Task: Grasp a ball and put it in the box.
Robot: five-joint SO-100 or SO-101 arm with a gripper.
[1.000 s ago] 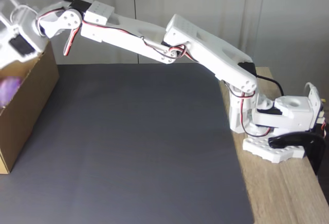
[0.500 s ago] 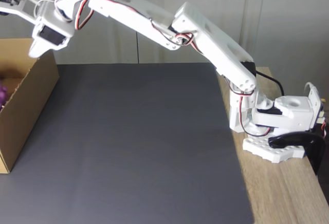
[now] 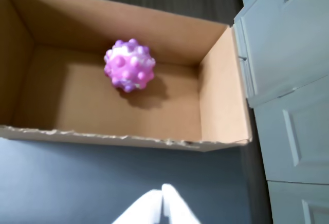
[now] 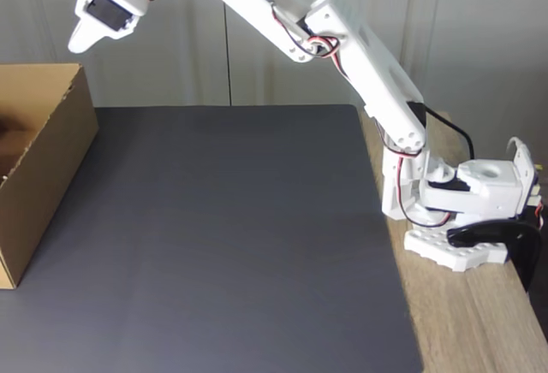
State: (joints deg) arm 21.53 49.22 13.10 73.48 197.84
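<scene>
Wrist view gave me the ball (image 3: 129, 65) lying on the floor of the box (image 3: 221, 85), a little toward one o'clock from the floor's centre, near the far wall and apart from every side. I saw the gripper (image 3: 162, 203) at six o'clock of that picture, outside the box over the dark mat (image 3: 61, 183), its two white fingertips (image 3: 177, 211) pressed together with nothing between them. From the fixed view I had the arm (image 4: 360, 56) reaching up toward eleven o'clock from its base (image 4: 462, 210) on the wooden table (image 4: 479, 322), with the box at nine o'clock.
</scene>
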